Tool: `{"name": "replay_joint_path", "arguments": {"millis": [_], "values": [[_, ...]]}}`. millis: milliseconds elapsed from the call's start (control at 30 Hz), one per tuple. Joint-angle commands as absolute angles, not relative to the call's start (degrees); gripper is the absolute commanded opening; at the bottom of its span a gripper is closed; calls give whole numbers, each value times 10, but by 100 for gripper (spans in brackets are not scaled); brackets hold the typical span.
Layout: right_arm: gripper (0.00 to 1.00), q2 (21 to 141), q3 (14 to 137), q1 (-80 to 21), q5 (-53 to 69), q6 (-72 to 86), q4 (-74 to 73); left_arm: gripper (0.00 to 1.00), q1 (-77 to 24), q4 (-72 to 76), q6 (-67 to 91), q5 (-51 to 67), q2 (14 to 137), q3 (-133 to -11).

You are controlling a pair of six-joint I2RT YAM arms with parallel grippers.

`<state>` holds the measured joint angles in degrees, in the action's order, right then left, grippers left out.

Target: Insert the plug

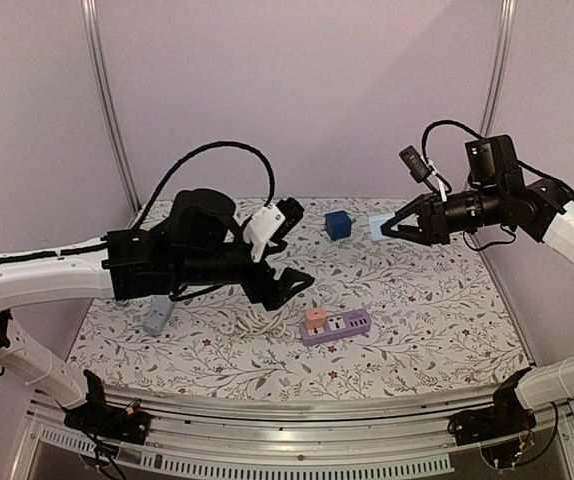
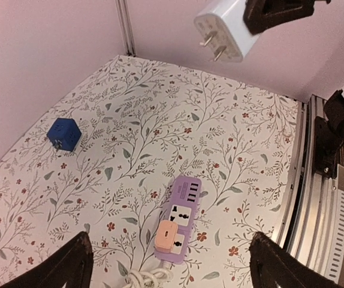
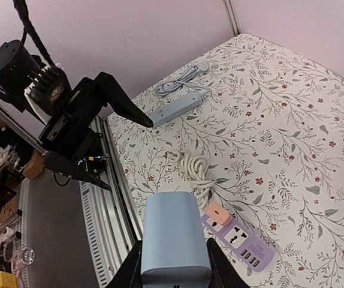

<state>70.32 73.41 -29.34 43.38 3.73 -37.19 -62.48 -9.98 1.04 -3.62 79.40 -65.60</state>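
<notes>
A purple power strip point(image 1: 339, 326) lies on the flowered table, with a pink adapter point(image 1: 315, 319) plugged into the end near its coiled white cord point(image 1: 257, 322). My right gripper point(image 1: 385, 228) is shut on a light blue plug point(image 1: 379, 226) and holds it high above the far right of the table. The right wrist view shows the plug's back point(image 3: 175, 240) between the fingers, above the strip point(image 3: 241, 240). In the left wrist view its two prongs point(image 2: 215, 48) point down and left. My left gripper point(image 1: 297, 248) is open and empty, hovering above the strip point(image 2: 184, 210).
A dark blue cube adapter point(image 1: 338, 224) sits at the far middle of the table. A grey-blue power strip point(image 1: 157, 316) with its cord lies at the left. An aluminium rail point(image 1: 297, 410) runs along the near table edge. Purple walls enclose the table.
</notes>
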Motion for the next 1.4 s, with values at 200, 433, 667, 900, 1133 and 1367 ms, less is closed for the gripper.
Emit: {"name": "replay_joint_path", "arguments": {"millis": [200,433,667,900,1133,1367], "values": [[0,681,711,-298,342,-139,-376,87,-620,-221,46,-89,785,-655],[0,694,700,-316,277,-209,-364,87,-619,-249,35,-99,787,-660],[0,751,699,-379,215,-311,-407,87,-618,-259,34,-101,776,-651],[0,821,727,-397,198,-395,-442,87,-612,-278,28,-104,737,-631],[0,899,723,-405,198,-446,-461,87,-599,-283,22,-101,695,-594],[0,938,722,-418,171,-479,-413,87,-591,-285,27,-85,670,-566]]}}
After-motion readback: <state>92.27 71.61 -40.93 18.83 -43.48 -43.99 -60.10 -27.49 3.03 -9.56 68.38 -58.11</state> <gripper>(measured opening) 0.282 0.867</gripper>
